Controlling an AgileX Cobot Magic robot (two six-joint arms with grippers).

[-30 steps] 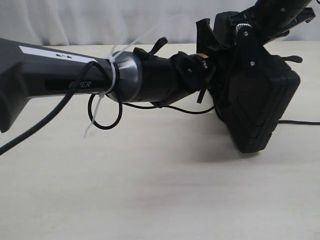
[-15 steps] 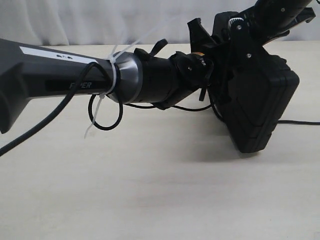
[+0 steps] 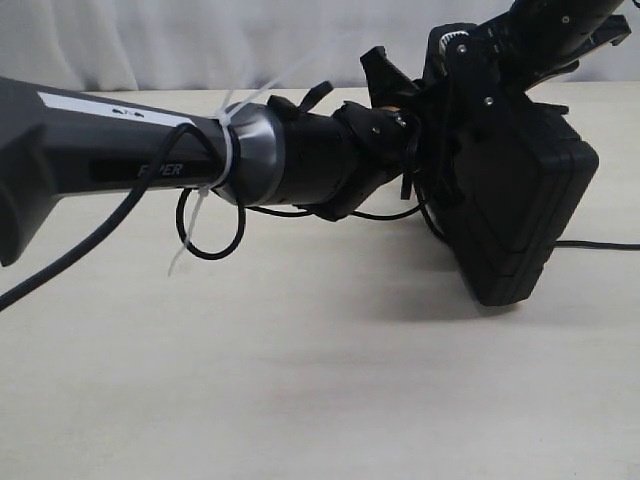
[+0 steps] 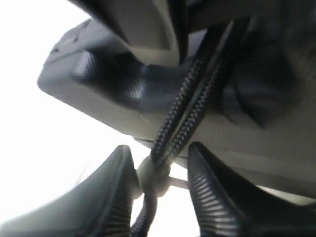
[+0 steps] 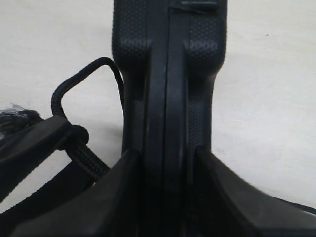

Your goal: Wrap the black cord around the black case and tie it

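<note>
Within the right pincer (image 5: 165, 160) sits the clamped black case (image 5: 168, 59).

Pale tabletop (image 3: 320, 380) with a black case (image 3: 530, 220) on it
The black case stands tilted, one lower corner on the light tabletop; a black cord (image 5: 104, 59) loops just beside it.

Beige table (image 3: 300, 400), white curtain (image 3: 150, 40)
</note>
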